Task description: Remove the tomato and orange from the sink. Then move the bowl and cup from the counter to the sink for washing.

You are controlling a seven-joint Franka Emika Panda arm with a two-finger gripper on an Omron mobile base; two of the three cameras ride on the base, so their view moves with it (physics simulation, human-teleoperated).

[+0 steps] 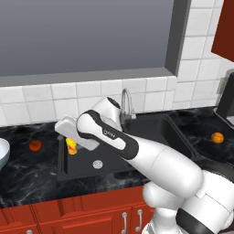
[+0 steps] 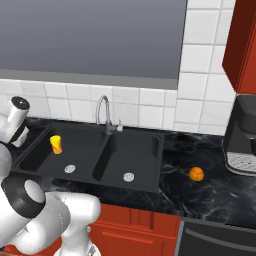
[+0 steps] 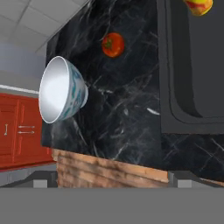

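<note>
A rendered kitchen with a black marble worktop [image 2: 210, 192] over red cabinets, seen from behind a white robot arm. Taking the black double sink [image 2: 145, 162] as the landmark and going from near to far: nearest, the arm reaches forward over the sink's left basin, its hand hanging above the worktop at the sink's left edge. The fingers themselves are hard to make out in any view; they appear to stand spread fully wide with nothing between them. Inside the left basin, toward its back left corner, stands the yellow cup [image 2: 56, 144], upright, near the round silver drain. Left of the sink, on the worktop, sits the tomato [image 1: 35, 145], apart from the basin. Farther left again, well beyond the tomato, is the pale bowl [image 3: 61, 89], standing at the worktop's end. Right of the sink, on the worktop, lies the orange [image 2: 196, 173]. Behind the sink rises the curved steel faucet [image 2: 103, 112], then white wall tiles and a grey window. By this layout, both fruits are already out of the sink and the cup is already in; the bowl appears to be the one thing left to move.
</note>
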